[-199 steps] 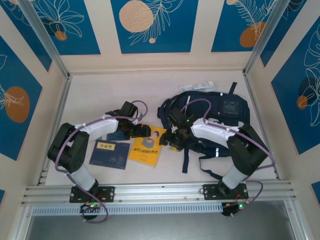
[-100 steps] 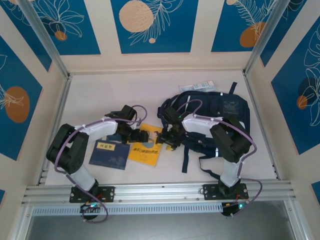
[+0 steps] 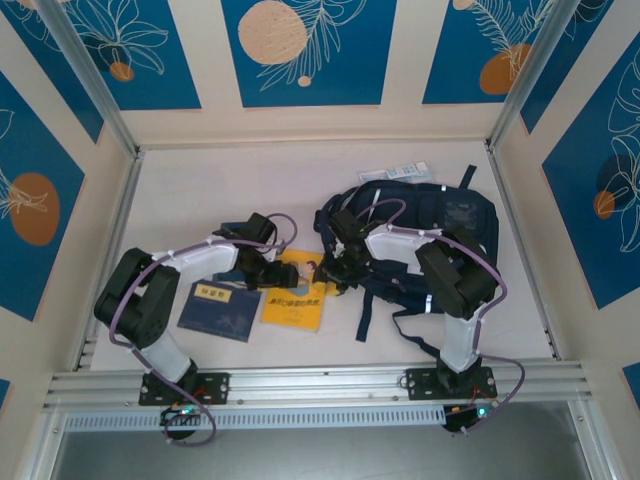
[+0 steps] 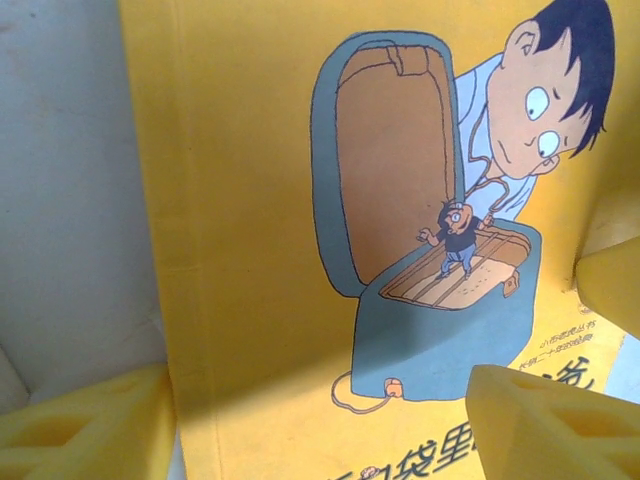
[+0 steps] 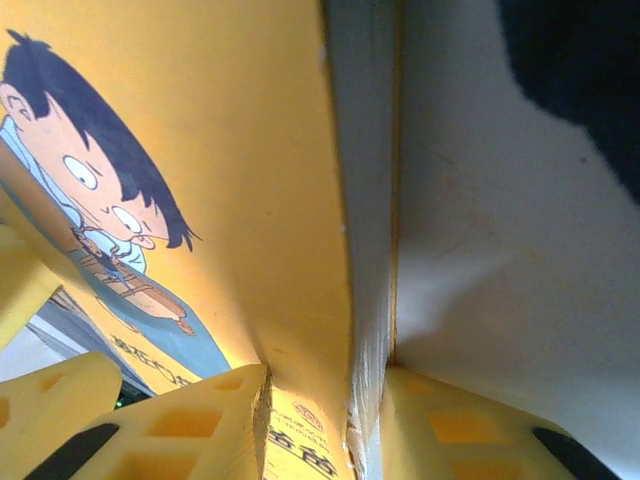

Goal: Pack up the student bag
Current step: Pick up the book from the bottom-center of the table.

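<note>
The student bag (image 3: pixel 440 220), a dark navy backpack with dangling straps, lies at the right of the table. A yellow picture book (image 3: pixel 293 300) lies just left of it. My left gripper (image 3: pixel 268 272) hovers low over the book's cover (image 4: pixel 250 200), open, with one finger (image 4: pixel 90 430) at each side. My right gripper (image 3: pixel 325 272) is at the book's right edge. In the right wrist view its fingers (image 5: pixel 190 420) are around the raised book edge (image 5: pixel 365 300), and the right gripper (image 5: pixel 330 410) is still closing on the book. A dark corner of the bag (image 5: pixel 580 70) shows beyond.
A flat navy booklet with a yellow label (image 3: pixel 220 308) lies left of the yellow book. A small pale packet (image 3: pixel 395 172) rests behind the bag near the back wall. Aluminium rails (image 3: pixel 300 380) border the table's near edge.
My right gripper has stayed at the yellow book's right edge and is still closing on it. My left gripper has narrowed slightly and stayed over the cover.
</note>
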Robot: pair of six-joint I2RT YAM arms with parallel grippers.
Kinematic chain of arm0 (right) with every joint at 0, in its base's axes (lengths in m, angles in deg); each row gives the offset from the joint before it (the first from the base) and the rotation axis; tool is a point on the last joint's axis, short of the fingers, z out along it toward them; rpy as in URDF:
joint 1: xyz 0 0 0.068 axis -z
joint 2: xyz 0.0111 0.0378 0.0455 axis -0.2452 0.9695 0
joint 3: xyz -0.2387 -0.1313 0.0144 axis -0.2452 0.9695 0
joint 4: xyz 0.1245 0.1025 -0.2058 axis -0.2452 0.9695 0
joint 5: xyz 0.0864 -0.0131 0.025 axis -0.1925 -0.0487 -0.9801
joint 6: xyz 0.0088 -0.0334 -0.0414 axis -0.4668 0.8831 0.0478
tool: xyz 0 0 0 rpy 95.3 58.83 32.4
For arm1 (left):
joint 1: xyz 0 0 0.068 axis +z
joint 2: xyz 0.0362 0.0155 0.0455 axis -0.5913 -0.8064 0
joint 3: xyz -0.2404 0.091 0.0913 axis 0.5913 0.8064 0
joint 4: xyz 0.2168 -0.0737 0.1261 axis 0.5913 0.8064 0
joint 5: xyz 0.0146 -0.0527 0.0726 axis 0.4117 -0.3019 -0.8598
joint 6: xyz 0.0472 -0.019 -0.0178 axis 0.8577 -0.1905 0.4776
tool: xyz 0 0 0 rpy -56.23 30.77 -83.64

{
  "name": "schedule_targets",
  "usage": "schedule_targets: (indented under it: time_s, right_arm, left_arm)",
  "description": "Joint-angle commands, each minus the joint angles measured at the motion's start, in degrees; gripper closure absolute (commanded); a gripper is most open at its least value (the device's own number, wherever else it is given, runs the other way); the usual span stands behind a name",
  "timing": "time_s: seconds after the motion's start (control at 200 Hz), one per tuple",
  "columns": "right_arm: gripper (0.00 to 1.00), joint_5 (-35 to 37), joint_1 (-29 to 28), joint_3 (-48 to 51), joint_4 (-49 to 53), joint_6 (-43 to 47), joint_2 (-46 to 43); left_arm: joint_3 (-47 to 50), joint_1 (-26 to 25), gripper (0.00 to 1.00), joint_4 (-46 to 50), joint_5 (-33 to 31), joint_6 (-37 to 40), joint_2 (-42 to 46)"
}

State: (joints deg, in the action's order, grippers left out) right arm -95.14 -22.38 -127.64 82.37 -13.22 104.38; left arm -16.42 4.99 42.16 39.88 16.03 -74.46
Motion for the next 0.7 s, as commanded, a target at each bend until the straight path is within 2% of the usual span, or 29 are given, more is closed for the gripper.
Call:
schedule_targets:
  time_s: [0.0, 0.095, 0.285, 0.455, 0.695]
  right_arm:
    - [0.69, -8.7, -0.5, 1.5, -10.9, -0.5, 2.0]
    - [0.73, -10.5, -0.5, 1.7, -10.0, 1.4, 0.1]
    - [0.73, -12.4, -0.5, 4.5, -12.6, 3.3, -5.4]
    - [0.75, -13.1, -0.6, 7.3, -17.4, 1.0, -6.0]
    - [0.90, -13.0, -1.5, 6.7, -19.5, -0.4, -3.5]
  left_arm:
    - [-1.1, -3.8, 0.28, 0.0, 12.2, -1.5, -1.9]
    - [-1.8, -3.7, 0.29, 1.1, 12.2, -1.2, -2.0]
    - [-1.9, -3.7, 0.31, 2.0, 12.7, -1.3, -1.3]
    - [-1.4, -3.8, 0.32, 1.7, 13.2, -1.9, -0.4]
    - [-0.4, -3.8, 0.37, 0.8, 15.0, -3.2, 0.8]
